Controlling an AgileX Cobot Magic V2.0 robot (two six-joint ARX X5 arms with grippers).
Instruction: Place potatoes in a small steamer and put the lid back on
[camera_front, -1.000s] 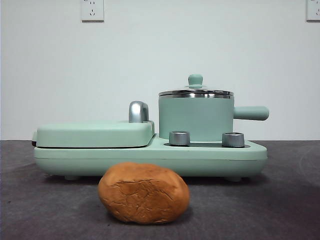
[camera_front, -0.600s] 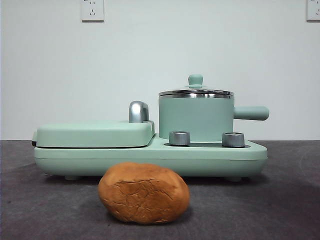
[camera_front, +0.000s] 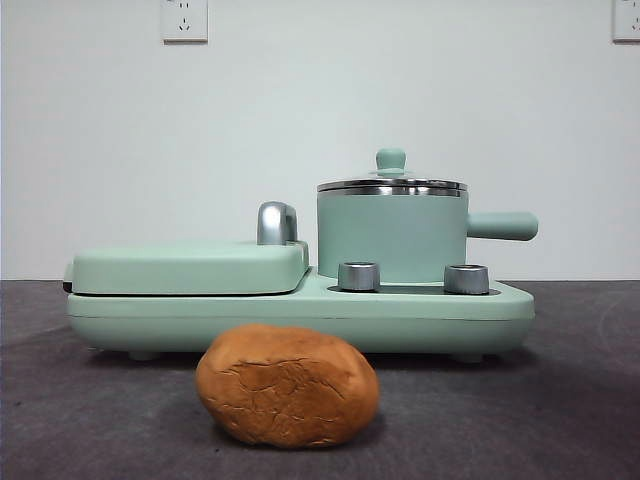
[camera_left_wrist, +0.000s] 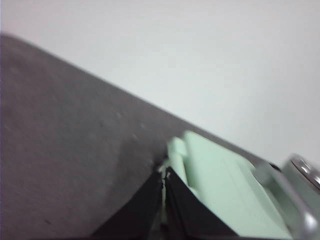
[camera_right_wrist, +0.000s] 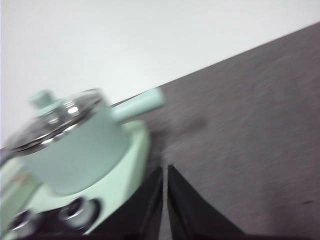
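Potato on the table, lidded steamer behind it.
The potato (camera_front: 287, 385) lies low and centre in the front view, before the steamer (camera_front: 392, 236), right of centre, with its lid (camera_front: 391, 183) on. Left gripper (camera_left_wrist: 164, 176) and right gripper (camera_right_wrist: 165, 171) are both clenched, empty.
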